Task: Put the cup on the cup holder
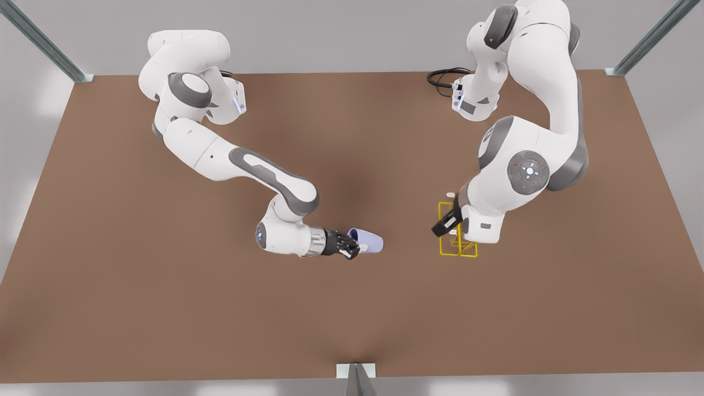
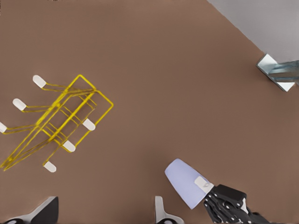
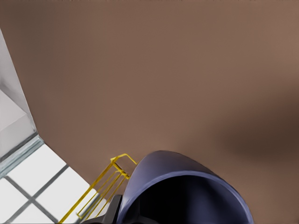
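Front view: the cup (image 1: 367, 240), being clamped sideways by the right gripper (image 1: 352, 246), is pointing base-first toward the cup holder (image 1: 440, 245), over which the left gripper (image 1: 441, 226) is hovering wide open.

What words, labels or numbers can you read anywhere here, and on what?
No readable text anywhere.
Cup, gripped by the right end effector: plain.
Holder, below the open left end effector: plain.
Grey disc on the left arm: coloured dots, no letters.

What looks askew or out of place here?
Only the cup is tilted: it lies sideways in the right end effector, apart from the cup holder. The open left end effector is by the holder. Nothing looks damaged.
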Tool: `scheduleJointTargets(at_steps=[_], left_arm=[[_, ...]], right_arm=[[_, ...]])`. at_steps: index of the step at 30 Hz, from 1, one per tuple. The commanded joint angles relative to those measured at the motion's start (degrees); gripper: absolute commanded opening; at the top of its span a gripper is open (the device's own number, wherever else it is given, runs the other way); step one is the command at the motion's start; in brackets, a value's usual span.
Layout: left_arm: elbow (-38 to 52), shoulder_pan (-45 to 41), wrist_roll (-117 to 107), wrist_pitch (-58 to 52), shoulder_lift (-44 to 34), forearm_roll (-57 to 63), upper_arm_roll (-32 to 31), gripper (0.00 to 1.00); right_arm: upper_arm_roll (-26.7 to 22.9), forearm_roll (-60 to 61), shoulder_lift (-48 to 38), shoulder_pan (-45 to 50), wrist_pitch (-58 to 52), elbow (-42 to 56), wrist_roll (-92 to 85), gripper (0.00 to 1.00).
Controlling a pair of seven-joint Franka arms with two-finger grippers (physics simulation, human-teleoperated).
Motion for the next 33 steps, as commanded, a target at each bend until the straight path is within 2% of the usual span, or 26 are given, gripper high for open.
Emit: scheduleJointTargets(at_steps=[1, 3, 4, 5, 10, 15, 17, 20, 23, 24, 26, 28, 29, 31, 33], left_arm=[[-0.37, 0.76, -61.87, 13.62, 0.52, -1.47, 0.23, 1.0], [-1.08, 0.32, -62.48, 13.01, 3.51, -1.21, 0.23, 1.0], [-0.55, -0.38, -64.5, 13.71, 4.82, -1.21, 0.32, 1.0], [-0.46, -2.66, -66.16, 13.8, 5.27, 0.28, 0.32, 1.0], [-1.08, -7.68, -75.04, 13.8, 6.76, 6.35, 0.32, 1.0], [-1.08, -8.55, -71.88, 13.71, 8.26, 5.82, -0.21, 1.0], [-2.92, -11.98, -72.5, 13.8, 8.26, 5.56, -0.39, 1.0], [-4.77, -15.23, -76.89, 17.67, 8.34, 3.62, -0.3, 1.0], [-4.68, -16.73, -80.23, 18.63, 10.63, 3.62, -0.3, 1.0], [-4.77, -16.73, -86.73, 20.39, 11.07, 4.06, -0.21, 1.0], [-4.77, -16.29, -102.2, 20.83, 11.24, 3.89, 0.05, 1.0], [-4.59, -13.83, -105.1, 21.09, 11.86, 4.06, 0.67, 1.0], [-4.59, -13.83, -110.98, 21.71, 12.21, 4.15, 2.25, 1.0], [-4.59, -14.09, -118.9, 22.33, 12.56, 4.33, 2.52, 1.0], [-4.07, -15.23, -119.17, 22.59, 13.0, 4.24, 2.43, 1.0]], right_arm=[[-0.09, -1.13, 0.51, -0.17, 0.48, -0.01, 9.58, 0.21], [0.0, -1.83, 1.48, 0.44, 0.83, 0.08, 9.67, 0.21], [-0.09, -1.92, 1.66, 0.62, 1.09, 0.17, 9.93, 0.57], [-0.26, -1.92, 1.66, 1.32, 3.2, 0.17, 9.93, 0.98], [-1.84, -5.61, 1.66, 1.5, 6.19, -0.71, 9.67, 1.0], [-1.84, -5.61, 1.75, 0.36, 5.75, -0.97, 9.58, 1.0], [-1.67, -5.52, 1.66, -1.49, 5.49, -1.94, 9.49, 1.0], [-1.14, -7.1, 1.39, -6.58, 3.47, -4.31, 9.41, 1.0], [2.9, -11.94, -0.8, -17.74, 0.39, -11.95, 9.41, 1.0], [2.9, -11.94, -5.45, -21.78, -3.12, -15.47, 9.32, 1.0], [0.09, -12.2, -19.16, -30.14, -21.74, -20.4, -2.36, 1.0], [-7.46, -12.81, -33.22, -31.2, -38.44, -19.69, -18.61, 1.0], [-12.29, -16.94, -39.9, -29.01, -46.79, -17.77, -28.8, 1.0], [-17.57, -23.01, -48.17, -26.98, -52.51, -14.86, -34.53, 1.0], [-17.23, -30.31, -50.2, -28.47, -60.6, -10.91, -47.72, 1.0]])
